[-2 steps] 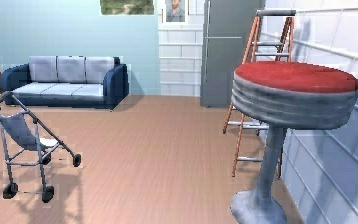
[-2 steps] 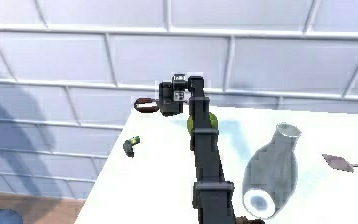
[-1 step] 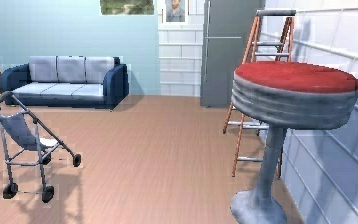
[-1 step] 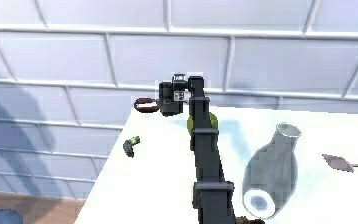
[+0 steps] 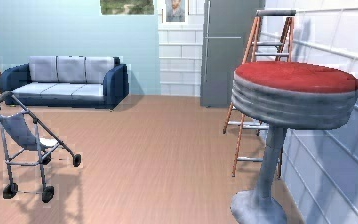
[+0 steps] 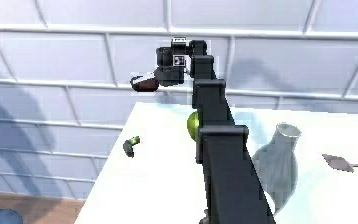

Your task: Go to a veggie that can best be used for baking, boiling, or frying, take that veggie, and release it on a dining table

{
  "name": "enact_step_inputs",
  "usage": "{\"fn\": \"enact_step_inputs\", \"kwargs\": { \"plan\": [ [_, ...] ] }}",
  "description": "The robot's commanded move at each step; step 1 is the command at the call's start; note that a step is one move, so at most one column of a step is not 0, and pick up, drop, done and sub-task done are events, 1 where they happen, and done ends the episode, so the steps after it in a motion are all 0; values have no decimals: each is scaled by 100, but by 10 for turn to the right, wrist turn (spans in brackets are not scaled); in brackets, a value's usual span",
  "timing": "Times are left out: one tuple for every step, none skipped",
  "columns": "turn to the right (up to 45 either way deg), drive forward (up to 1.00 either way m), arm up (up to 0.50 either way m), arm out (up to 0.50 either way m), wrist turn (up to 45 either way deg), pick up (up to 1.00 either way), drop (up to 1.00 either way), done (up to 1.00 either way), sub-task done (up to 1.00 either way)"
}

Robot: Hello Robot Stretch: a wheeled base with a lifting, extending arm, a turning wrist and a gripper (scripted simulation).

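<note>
White table [image 6: 157,185] against a tiled wall [image 6: 67,60] carries an upright clear glass vase [image 6: 279,160] toward its right side; its contents cannot be made out. Above the table's far edge the gripper [image 6: 139,80] holds a brown lump [image 6: 147,82] clear of the top; whether the fingers stand wide or narrow cannot be told. On the table a green round thing [image 6: 193,125] sits partly behind the arm [image 6: 227,160], a dark green piece [image 6: 132,146] lies near the left edge, and a grey scrap [image 6: 337,160] lies at the right.
</note>
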Motion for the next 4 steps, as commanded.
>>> {"fn": "enact_step_inputs", "kwargs": {
  "plan": [
    [0,0,2,0,0,0,0,0,0],
    [0,0,0,0,-450,0,0,0,0],
    [0,0,0,0,-450,0,0,0,0],
    [0,0,0,0,-150,0,0,0,0]
  ]
}}
